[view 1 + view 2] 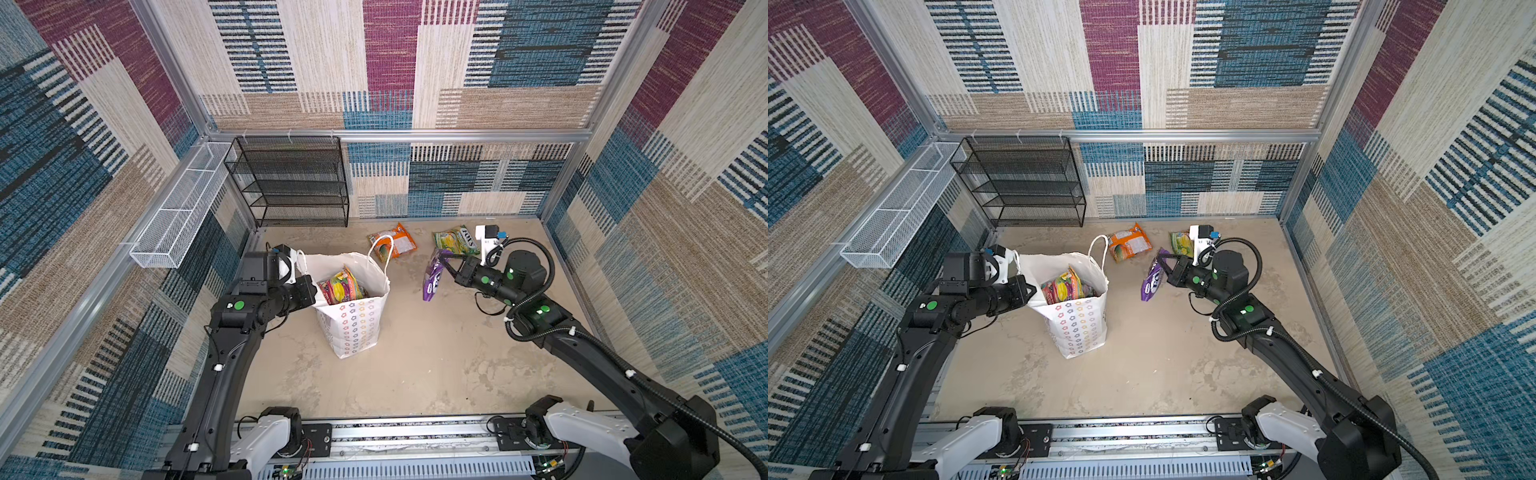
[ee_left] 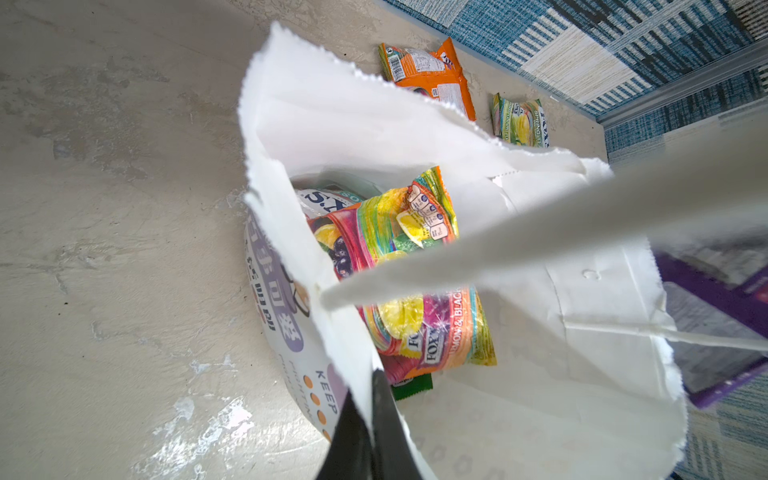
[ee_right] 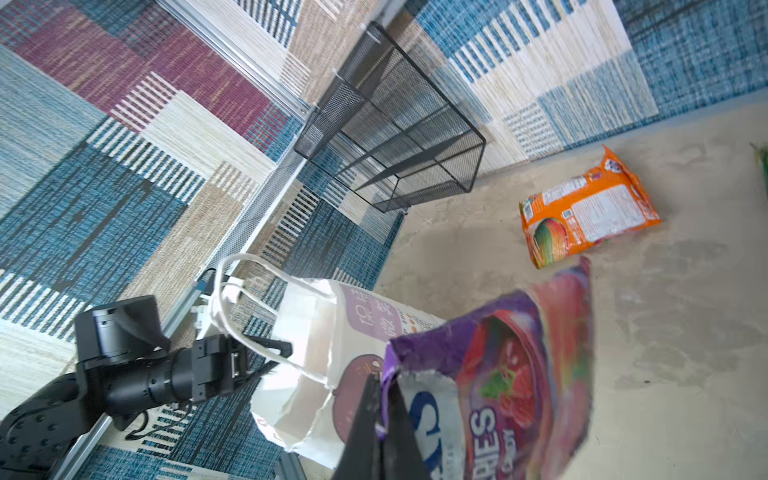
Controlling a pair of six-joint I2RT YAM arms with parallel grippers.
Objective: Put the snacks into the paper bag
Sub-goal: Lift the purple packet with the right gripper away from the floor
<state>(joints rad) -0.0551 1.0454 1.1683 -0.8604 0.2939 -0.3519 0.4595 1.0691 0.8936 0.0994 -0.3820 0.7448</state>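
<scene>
Orange packet [image 1: 392, 242] and green packet [image 1: 455, 241] lie on the counter [image 1: 436, 365] beyond the paper bag [image 1: 355, 328]. Left jaws pinch the bag rim; right jaws clamp the hanging purple packet [image 1: 433, 280].

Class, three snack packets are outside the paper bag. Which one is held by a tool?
The purple packet, pinched in the right tool. The orange packet and the green packet lie loose, with no tool touching them.
</scene>
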